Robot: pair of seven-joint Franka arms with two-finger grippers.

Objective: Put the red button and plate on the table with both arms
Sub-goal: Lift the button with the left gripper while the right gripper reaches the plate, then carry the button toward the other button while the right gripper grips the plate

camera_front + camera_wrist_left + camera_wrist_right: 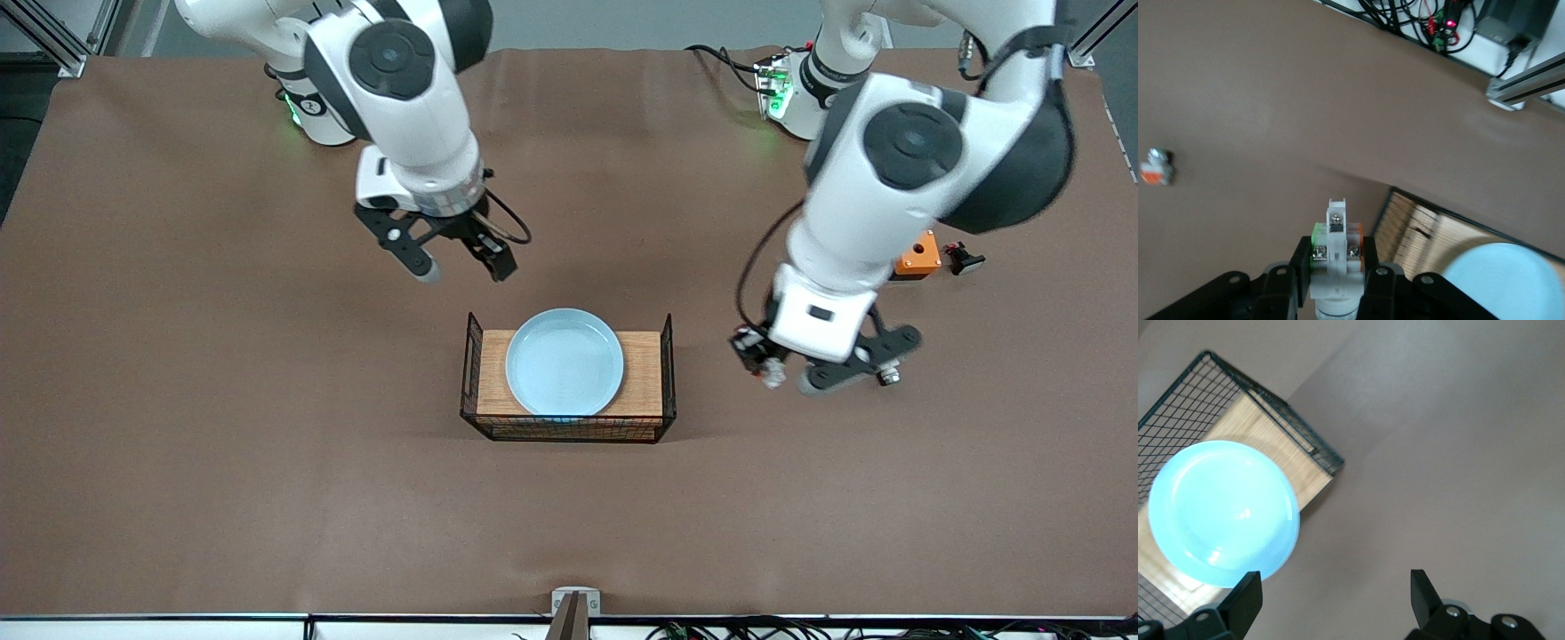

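Dropping the red button (1337, 230) from too high looks like the first risk. The left hand (1335, 263) has its fingers closed on the button's white body, over bare worktop (267, 444) between the wire rack (665, 356) and the left arm's end. The button looks partly rounded, so if let go early it could bounce or roll. A small orange-and-white part (1157, 167) lies loose on the worktop not far off, and an orange box (917, 256) and a black push-button (965, 259) sit farther from the front camera. A careless descent or a rolling button could knock any of them. The pale blue plate (564, 362) lies on the rack's wooden top, not yet on the worktop. It fills nearly the whole depth of the top, and its rim reaches the edge nearest the front camera. The right hand (462, 262) hangs wide open and empty over bare worktop by the rack's base-facing side. A pinch on the plate's shallow, smooth rim may slip, tipping the plate or dragging the light rack along. The raised wire ends flank the plate, so it probably has to come up before going sideways. Open room is generous: wide bare worktop nearer the front camera and toward the right arm's end, with the two arms well apart.
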